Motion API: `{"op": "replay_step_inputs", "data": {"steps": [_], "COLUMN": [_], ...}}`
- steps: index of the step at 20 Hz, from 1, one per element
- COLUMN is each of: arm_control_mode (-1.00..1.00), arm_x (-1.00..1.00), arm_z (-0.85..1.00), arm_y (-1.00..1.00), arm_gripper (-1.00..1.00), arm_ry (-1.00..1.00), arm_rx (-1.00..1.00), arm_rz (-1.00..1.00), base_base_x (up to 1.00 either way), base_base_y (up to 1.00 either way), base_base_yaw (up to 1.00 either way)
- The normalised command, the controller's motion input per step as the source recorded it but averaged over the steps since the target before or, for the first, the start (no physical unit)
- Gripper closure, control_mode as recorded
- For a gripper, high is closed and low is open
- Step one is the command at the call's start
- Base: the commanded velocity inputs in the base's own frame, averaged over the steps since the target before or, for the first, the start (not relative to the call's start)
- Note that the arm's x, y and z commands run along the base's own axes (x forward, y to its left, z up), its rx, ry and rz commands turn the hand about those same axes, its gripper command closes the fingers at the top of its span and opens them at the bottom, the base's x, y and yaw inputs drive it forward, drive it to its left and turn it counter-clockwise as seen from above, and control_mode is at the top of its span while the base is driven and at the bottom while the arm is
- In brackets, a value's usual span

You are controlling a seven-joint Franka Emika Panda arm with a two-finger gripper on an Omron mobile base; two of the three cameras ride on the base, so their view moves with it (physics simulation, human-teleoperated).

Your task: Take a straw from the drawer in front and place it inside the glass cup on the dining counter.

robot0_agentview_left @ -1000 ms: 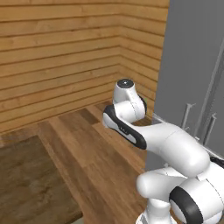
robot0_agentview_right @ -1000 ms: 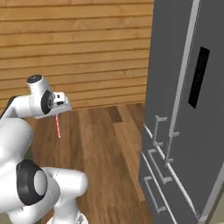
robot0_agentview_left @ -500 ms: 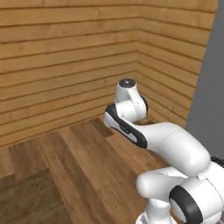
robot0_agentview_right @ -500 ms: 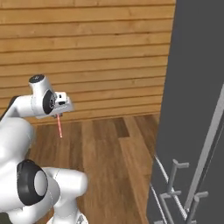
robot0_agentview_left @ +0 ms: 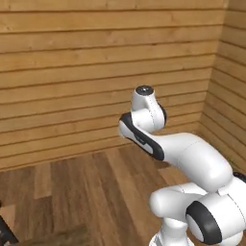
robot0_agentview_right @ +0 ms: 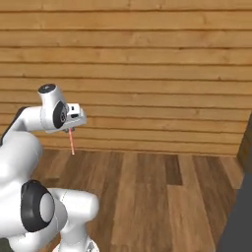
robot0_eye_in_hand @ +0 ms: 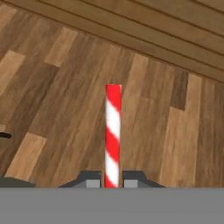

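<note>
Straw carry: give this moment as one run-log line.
phase: transit | tool: shut on thin red-and-white striped straw | straw: hanging down from tool over plank floor | cup: unseen

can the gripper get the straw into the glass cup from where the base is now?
Probably not yet. The gripper is shut on the straw, which hangs over plank floor near a wooden wall; I can't find a cup or counter ahead, so the base likely has to drive on first.

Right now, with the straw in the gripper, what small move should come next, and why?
Probably keep turning the base to find the counter. The gripper is shut on the straw, which hangs over plank floor facing a wooden wall, with no cup ahead.
</note>
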Motion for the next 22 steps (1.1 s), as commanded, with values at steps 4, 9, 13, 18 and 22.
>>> {"op": "replay_step_inputs", "data": {"steps": [4,9,13,18,22], "arm_control_mode": [1.0,1.0,1.0,1.0,1.0], "arm_x": [0.0,0.0,0.0,0.0,0.0], "arm_z": [0.0,0.0,0.0,0.0,0.0], "arm_y": [0.0,0.0,0.0,0.0,0.0], "arm_gripper": [1.0,1.0,1.0,1.0,1.0], "arm_ry": [0.0,0.0,0.0,0.0,0.0], "arm_rx": [0.0,0.0,0.0,0.0,0.0], "arm_rz": [0.0,0.0,0.0,0.0,0.0], "base_base_x": [1.0,1.0,1.0,1.0,1.0], "base_base_y": [0.0,-0.02,-0.04,-0.01,0.0], "base_base_yaw": [0.49,0.55,0.61,0.65,0.68]}}
